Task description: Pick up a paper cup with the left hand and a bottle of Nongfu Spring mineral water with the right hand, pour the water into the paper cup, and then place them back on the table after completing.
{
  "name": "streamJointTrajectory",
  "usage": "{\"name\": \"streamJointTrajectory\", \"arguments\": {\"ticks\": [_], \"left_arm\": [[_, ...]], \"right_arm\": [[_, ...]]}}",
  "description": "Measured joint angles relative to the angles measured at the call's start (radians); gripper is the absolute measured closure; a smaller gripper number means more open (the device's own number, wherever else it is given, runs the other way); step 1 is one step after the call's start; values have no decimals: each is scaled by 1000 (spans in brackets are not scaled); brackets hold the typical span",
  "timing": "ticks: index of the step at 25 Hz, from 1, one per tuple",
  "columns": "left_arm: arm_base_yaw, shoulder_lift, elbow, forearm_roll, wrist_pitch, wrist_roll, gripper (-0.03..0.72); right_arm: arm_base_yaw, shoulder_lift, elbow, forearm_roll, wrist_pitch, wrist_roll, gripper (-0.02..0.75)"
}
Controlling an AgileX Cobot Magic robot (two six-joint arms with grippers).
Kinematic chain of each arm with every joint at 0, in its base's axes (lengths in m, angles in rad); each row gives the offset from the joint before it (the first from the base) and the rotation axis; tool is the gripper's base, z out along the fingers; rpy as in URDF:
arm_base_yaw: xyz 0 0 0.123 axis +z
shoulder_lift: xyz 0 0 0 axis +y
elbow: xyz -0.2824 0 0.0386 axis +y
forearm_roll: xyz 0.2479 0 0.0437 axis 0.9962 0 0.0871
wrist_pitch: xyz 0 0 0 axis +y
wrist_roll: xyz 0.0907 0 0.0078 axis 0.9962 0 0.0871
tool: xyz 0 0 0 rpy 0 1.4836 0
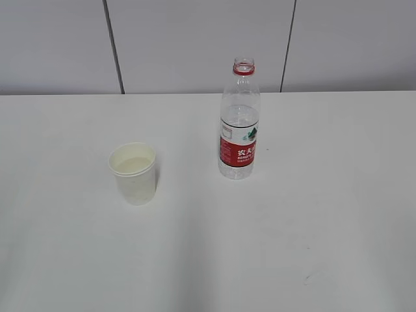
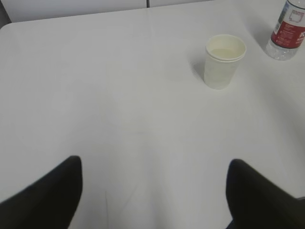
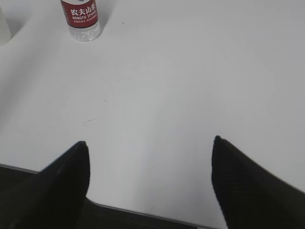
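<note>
A white paper cup [image 1: 134,173] stands upright on the white table [image 1: 273,247], left of centre, with no water in it. The Nongfu Spring bottle [image 1: 238,123], clear with a red label and a red neck ring, no cap, stands upright to its right, partly filled. Neither arm shows in the exterior view. In the left wrist view my left gripper [image 2: 152,164] is open and empty, far short of the cup [image 2: 223,61] and the bottle [image 2: 288,32]. In the right wrist view my right gripper [image 3: 150,145] is open and empty over the table's near edge, far from the bottle [image 3: 82,18].
A grey panelled wall [image 1: 195,45] runs behind the table. The table's near edge [image 3: 143,212] shows below the right gripper. A faint scratch mark [image 3: 93,120] lies on the tabletop.
</note>
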Motion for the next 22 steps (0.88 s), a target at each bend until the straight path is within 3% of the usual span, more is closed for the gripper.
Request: {"name": "streamJointTrajectory", "arguments": {"ticks": [19,22], "left_arm": [[1,0,2,0,0,0,125],[30,0,2,0,0,0,125]], "right_arm": [[0,0,0,-2,0,0,150],[0,0,0,-2,0,0,150]]}}
